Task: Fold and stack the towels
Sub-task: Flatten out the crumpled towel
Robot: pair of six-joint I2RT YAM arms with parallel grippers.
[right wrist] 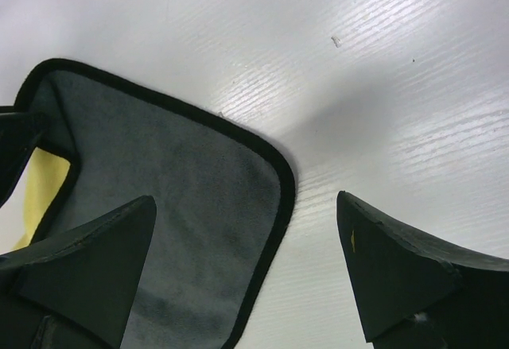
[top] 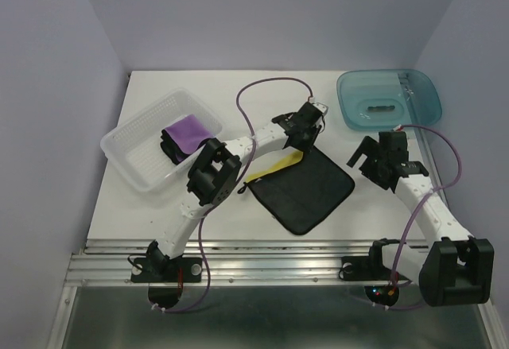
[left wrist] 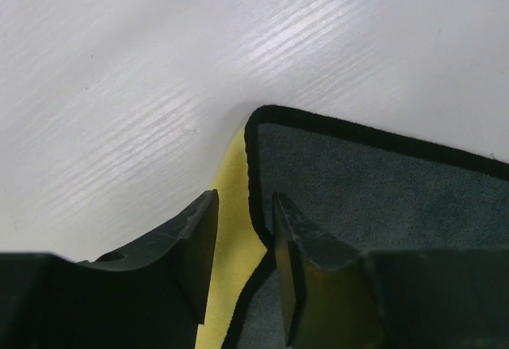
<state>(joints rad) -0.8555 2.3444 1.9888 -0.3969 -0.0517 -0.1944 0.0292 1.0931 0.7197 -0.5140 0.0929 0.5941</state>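
Counting the cloths gives two: one yellow towel [top: 306, 194] spread on the middle of the white table [top: 238, 87], black face up, and one purple towel [top: 189, 131] bunched in the single clear tray [top: 127, 158] at the far left. The yellow one sits cornerwise, one corner towards the arm bases and the opposite one towards the far edge; being close to square, it shows no marked long axis. Along its far-left edge a narrow strip of the yellow face is turned up, running from the left corner to the far corner. White tabletop shows on every side of it, widest towards the far edge, between the tray and the one teal tub [top: 390, 98] at the far right. The left gripper [left wrist: 245, 206] stands over that far corner with its jaws narrowed, the black edging and yellow strip lying between them (whether the pads actually pinch the cloth I cannot tell). The right gripper [right wrist: 246, 202] hovers at the towel's right corner, jaws spread wide, holding nothing.
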